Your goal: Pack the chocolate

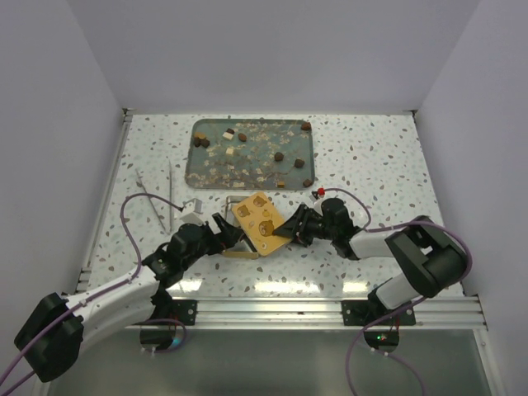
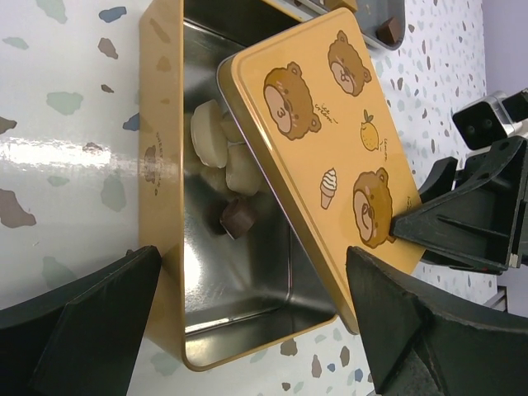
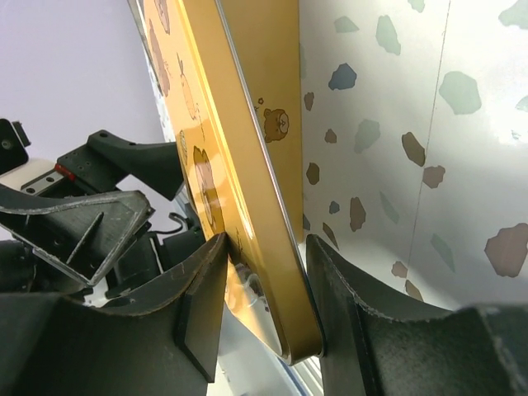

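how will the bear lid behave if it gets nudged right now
The lid looks like thin stiff metal, so it probably won't flex. It lies tilted across the gold tin, not seated, so a nudge may slide it or drop it in askew. Its glossy face seems slippery where the right hand straddles its edge.

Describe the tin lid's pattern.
The lid is gold-orange with cartoon brown bears, a lemon and an ice-cream cone; left wrist view shows it best.

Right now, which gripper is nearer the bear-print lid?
Right. The right gripper straddles the edge of the bear-print lid; the left gripper, open, faces the gold tin from farther back.
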Available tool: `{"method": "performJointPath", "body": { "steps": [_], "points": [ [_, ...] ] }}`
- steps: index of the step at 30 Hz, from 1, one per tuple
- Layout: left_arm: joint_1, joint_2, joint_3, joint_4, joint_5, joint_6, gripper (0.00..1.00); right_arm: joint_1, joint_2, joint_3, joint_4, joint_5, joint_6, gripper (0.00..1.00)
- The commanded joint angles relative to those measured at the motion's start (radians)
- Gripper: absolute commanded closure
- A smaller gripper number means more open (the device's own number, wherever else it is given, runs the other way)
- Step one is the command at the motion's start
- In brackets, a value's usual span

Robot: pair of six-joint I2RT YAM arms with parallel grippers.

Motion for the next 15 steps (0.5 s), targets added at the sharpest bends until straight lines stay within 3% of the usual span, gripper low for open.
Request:
{"method": "performJointPath", "body": {
  "steps": [1,15],
  "points": [
    [0.003,-0.005,0.003,0.081,0.04,-0.008,0.0,-0.002,-0.024,0.021,-0.104,0.037,-0.02,0.55],
    [-0.003,0.028,0.001,0.152,0.097,-0.028,0.0,0.024,-0.1,0.058,-0.275,0.144,-0.01,0.55]
  ]
}}
